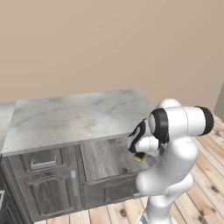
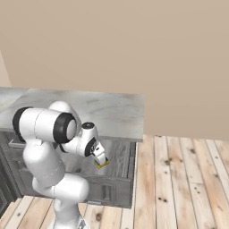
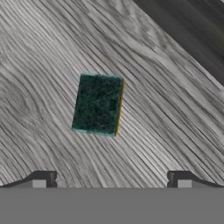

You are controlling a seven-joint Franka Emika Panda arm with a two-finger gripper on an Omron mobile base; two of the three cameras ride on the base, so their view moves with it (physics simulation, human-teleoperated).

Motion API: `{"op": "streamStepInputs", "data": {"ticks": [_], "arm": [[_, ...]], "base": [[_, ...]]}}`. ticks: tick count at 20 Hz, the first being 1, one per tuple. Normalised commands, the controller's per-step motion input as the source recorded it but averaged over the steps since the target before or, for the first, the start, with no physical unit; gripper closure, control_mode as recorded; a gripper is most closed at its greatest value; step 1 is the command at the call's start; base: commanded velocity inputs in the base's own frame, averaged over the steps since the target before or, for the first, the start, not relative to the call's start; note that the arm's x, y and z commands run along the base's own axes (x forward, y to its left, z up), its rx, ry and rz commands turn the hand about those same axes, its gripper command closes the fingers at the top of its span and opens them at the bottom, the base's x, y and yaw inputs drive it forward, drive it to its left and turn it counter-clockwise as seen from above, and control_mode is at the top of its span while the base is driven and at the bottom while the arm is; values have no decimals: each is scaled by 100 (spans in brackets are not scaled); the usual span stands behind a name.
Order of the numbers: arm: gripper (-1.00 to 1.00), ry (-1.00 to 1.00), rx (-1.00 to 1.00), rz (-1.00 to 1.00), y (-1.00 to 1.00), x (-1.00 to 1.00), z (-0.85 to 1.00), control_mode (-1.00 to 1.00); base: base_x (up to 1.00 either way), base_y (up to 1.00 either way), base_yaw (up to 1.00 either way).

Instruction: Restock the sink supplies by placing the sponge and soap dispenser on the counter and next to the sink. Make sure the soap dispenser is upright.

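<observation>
Sponge (image 3: 97, 104) — yellow body mostly hidden

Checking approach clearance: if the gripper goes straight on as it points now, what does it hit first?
Most likely the sponge, green side up on the grey wood drawer floor, centred ahead of the open gripper. Depth unclear.

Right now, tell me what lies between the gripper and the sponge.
Nothing: in the hand view, bare grey wood-grain surface separates the open gripper from the sponge.
</observation>
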Motion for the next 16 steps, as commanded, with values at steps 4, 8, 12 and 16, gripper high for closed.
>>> {"op": "streamStepInputs", "data": {"ticks": [4, 8, 12, 16], "arm": [[-100, 0, 0, 0, -8, 15, -13, -100], [-100, 1, 0, 0, -12, 10, -17, -100], [-100, 2, 0, 0, -9, 14, -20, -100], [-100, 1, 0, 0, -3, 21, -12, -100]], "base": [[0, 0, 0], [0, 0, 0], [0, 0, 0], [0, 0, 0]]}}
